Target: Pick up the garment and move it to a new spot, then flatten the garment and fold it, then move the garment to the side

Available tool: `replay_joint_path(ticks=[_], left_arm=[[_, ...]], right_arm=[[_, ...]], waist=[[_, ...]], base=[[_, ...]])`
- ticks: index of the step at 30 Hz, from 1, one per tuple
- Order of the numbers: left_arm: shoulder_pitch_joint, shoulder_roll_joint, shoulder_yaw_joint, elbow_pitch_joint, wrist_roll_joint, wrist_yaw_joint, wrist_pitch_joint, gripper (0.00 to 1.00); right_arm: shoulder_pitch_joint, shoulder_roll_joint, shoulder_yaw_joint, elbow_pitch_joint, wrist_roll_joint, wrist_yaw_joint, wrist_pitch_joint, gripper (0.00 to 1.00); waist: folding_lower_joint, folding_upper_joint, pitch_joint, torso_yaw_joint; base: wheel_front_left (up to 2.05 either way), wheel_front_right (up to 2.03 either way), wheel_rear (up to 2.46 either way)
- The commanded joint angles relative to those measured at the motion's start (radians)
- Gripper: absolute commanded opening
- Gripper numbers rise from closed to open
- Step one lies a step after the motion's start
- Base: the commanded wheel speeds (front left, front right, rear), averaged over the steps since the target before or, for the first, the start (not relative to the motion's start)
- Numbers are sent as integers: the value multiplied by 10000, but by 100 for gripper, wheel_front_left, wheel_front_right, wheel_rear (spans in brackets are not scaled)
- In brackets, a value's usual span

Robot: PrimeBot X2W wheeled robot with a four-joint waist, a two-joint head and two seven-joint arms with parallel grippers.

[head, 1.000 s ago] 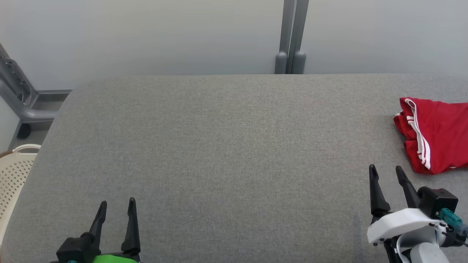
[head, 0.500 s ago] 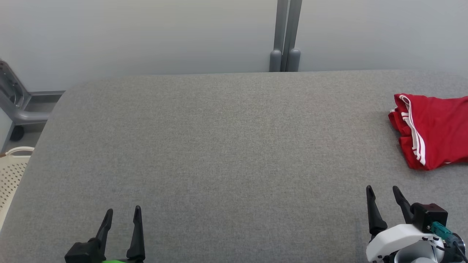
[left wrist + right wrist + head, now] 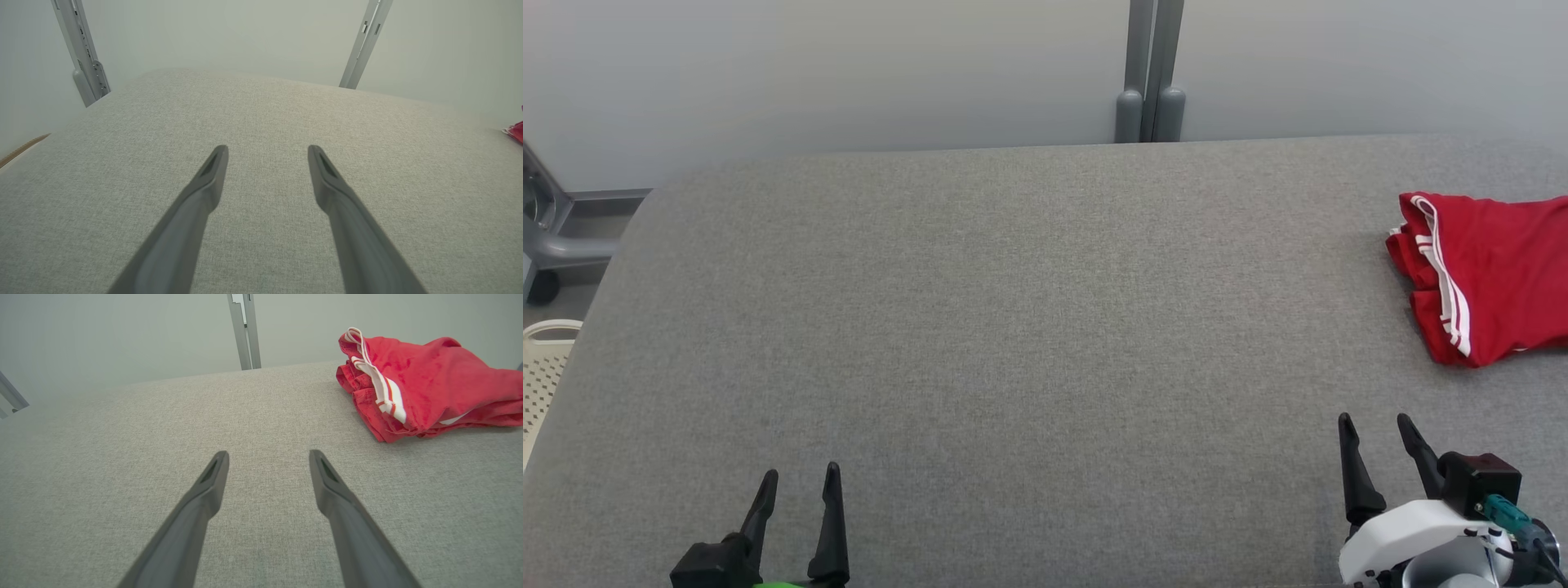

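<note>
The garment [image 3: 1494, 273] is red with white stripes and lies folded at the far right of the grey table [image 3: 1013, 327], cut off by the frame edge. In the right wrist view the garment [image 3: 429, 384] sits ahead and to the right of the fingers. My right gripper [image 3: 1372, 429] is open at the lower right, short of the garment and apart from it, with nothing between its fingers [image 3: 204, 490]. My left gripper [image 3: 800, 482] is open and empty at the lower left. A sliver of the garment [image 3: 515, 131] shows at the right edge of the left wrist view.
A cream perforated basket [image 3: 543, 367] stands beside the table's left edge. A grey post [image 3: 1150, 73] rises behind the table's far edge against a pale wall. A grey metal frame [image 3: 556, 237] sits at the far left.
The head camera has shifted, so table and garment sit higher and further left in view. Both grippers have drawn back toward the near edge, still open. The garment lies as before.
</note>
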Motion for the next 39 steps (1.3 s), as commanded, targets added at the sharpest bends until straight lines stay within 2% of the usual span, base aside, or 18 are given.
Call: replay_joint_path(ticks=[1, 16, 17, 22, 39], left_arm=[[-142, 0, 45, 7, 88, -40, -32, 100], [-229, -36, 77, 50, 226, -96, -32, 100], [-134, -42, 40, 48, 180, -75, 0, 0], [-1, -83, 10, 373, 18, -74, 106, 0], [-372, -82, 424, 98, -3025, -36, 1051, 0]], right_arm=[[-96, -15, 23, 7, 46, -10, -83, 100], [-89, -15, -20, -13, -108, -10, -25, 100], [-32, 0, -15, -10, -134, 0, -12, 0], [80, 81, -42, 354, 11, 2, 86, 0], [88, 56, 51, -221, 3327, 0, 697, 0]], waist=[[0, 0, 20, 5], [0, 0, 120, 103], [0, 0, 121, 104], [0, 0, 122, 106], [0, 0, 106, 85]], base=[[0, 0, 0], [0, 0, 0], [0, 0, 0], [0, 0, 0], [0, 0, 0]])
